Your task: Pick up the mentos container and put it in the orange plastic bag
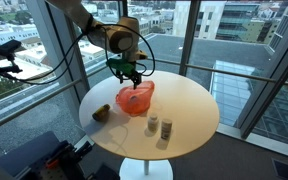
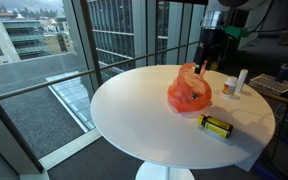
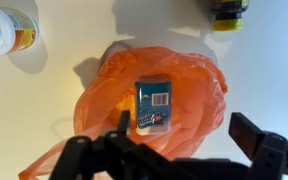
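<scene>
Mentos container [image 3: 156,108]: a teal, rectangular pack with a printed label. In the wrist view it is seen at the centre of the frame, lying among the folds of the orange plastic bag [image 3: 104,95]. No finger is touching it.

Orange plastic bag: crumpled and translucent, and set on the table [image 3: 269,60]. It is found at the centre of the round top in both exterior views [image 1: 136,98] [image 2: 189,92]. A dark shape, most likely the container, can be made out inside it in both of those views.

End effector [image 3: 182,122]: its dark fingers are seen along the lower edge of the wrist view. They are spread wide apart, one to each side of the container, and nothing is held between them. In both exterior views [image 1: 129,74] [image 2: 205,66] it is placed directly above the bag. Whether the fingertips touch the plastic cannot be told.

Table: white, round and single-legged, shown in both exterior views [image 1: 189,105] [image 2: 134,110], with tall windows [image 2: 114,30] behind it.

White bottle [image 3: 9,28]: orange-labelled, in the upper left corner of the wrist view, apart from the bag. In an exterior view [image 2: 231,88] it is seen upright just right of the bag.

Yellow-and-black object [image 3: 227,12]: cut off by the upper edge of the wrist view. In an exterior view [image 2: 217,126] it lies on its side below the bag, apart from it.
</scene>
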Action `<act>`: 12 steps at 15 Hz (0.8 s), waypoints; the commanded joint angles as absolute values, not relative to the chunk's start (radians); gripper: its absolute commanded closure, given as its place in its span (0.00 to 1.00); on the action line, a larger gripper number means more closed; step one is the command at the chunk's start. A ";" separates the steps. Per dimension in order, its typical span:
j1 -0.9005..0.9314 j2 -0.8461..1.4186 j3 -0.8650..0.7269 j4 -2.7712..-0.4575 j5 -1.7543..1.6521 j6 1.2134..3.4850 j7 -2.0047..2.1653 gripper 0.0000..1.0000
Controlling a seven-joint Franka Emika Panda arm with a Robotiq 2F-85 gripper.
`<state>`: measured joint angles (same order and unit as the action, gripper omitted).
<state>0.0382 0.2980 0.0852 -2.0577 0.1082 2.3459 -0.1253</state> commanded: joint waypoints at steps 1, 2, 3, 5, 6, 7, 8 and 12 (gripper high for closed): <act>0.032 0.206 0.074 -2.095 0.091 2.297 -0.124 0.00; 0.031 0.185 0.071 -2.106 0.094 2.296 -0.124 0.00; 0.031 0.161 0.068 -2.120 0.096 2.296 -0.126 0.00; 0.032 0.114 0.061 -2.144 0.084 2.283 -0.123 0.00; 0.034 0.093 0.057 -2.156 0.070 2.277 -0.116 0.00; 0.034 0.069 0.052 -2.164 0.056 2.257 -0.109 0.00; 0.034 0.049 0.049 -2.170 0.042 2.232 -0.107 0.00; 0.028 -0.039 0.034 -2.175 0.021 2.078 -0.096 0.00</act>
<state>0.0349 0.0445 0.0435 -2.1516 0.0434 2.1686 -0.1187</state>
